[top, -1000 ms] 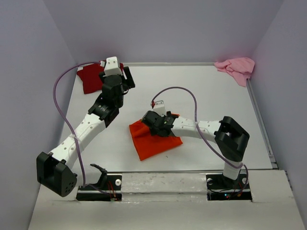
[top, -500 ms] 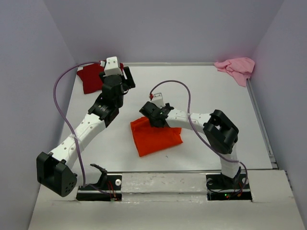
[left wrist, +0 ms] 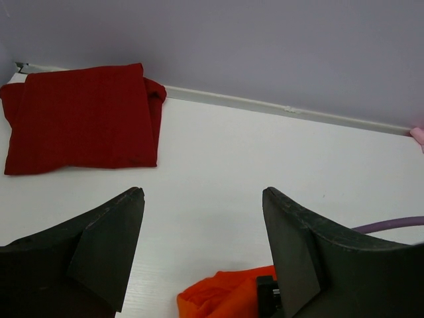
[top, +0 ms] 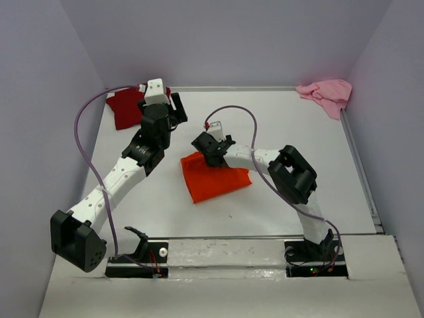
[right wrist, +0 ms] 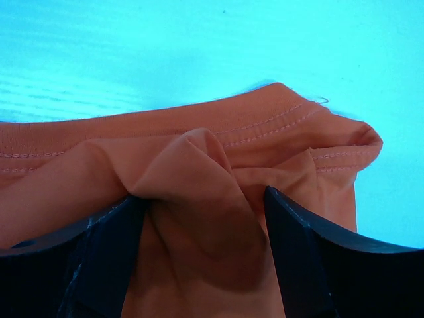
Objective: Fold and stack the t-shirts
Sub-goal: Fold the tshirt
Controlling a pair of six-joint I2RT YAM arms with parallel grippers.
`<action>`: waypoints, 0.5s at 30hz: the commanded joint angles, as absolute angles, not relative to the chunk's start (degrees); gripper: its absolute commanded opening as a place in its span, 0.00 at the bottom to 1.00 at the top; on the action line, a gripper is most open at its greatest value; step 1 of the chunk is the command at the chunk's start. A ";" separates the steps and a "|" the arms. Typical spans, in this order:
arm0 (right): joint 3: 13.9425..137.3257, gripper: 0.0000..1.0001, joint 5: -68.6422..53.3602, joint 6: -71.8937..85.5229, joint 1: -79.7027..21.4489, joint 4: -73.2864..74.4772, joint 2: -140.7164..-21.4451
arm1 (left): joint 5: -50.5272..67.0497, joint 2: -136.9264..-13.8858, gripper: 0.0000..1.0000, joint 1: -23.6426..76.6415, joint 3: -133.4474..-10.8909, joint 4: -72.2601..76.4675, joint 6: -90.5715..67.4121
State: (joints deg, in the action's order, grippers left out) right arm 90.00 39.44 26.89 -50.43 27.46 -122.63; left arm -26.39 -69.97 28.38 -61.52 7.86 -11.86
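Note:
A folded bright orange t-shirt (top: 215, 180) lies mid-table. My right gripper (top: 207, 148) sits at its far left edge, pressed into the cloth. In the right wrist view its fingers (right wrist: 106, 252) stand wide apart with a raised fold of orange cloth (right wrist: 199, 165) bunched between them, not pinched. My left gripper (top: 177, 111) hangs open and empty (left wrist: 202, 195) over bare table. A folded dark red t-shirt (top: 124, 107) (left wrist: 79, 119) lies at the far left corner. A crumpled pale pink t-shirt (top: 326, 94) lies at the far right corner.
Grey walls close in the table (top: 291, 139) on three sides. A metal strip (top: 361, 165) runs along its right edge. A purple cable (top: 79, 132) loops off the left arm and another (top: 255, 126) off the right arm. A corner of the orange t-shirt (left wrist: 225, 295) shows below the left fingers.
My right arm has swung toward the far side, and the orange t-shirt has slid that way with it. The left arm has not moved.

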 commanded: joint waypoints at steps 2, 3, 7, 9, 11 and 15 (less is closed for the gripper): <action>92.02 0.78 40.34 25.49 -44.66 26.46 -125.60 | -25.93 -68.64 0.82 28.13 -61.61 9.58 -11.78; 92.11 0.78 40.52 25.49 -43.87 26.54 -125.68 | -25.84 -68.73 0.82 28.21 -61.61 9.58 -11.78; 92.20 0.78 41.92 26.37 -40.26 27.77 -125.16 | -25.58 -68.91 0.82 28.12 -61.70 9.49 -11.78; 92.81 0.78 41.84 26.11 -38.94 28.30 -125.33 | -25.58 -68.99 0.82 28.21 -61.70 9.49 -11.69; 93.25 0.78 42.36 24.18 -38.23 28.39 -125.51 | -25.58 -69.17 0.82 28.21 -61.79 9.41 -11.60; 95.97 0.79 42.10 17.41 -38.23 28.48 -124.81 | -25.31 -69.70 0.82 28.13 -61.70 9.40 -11.69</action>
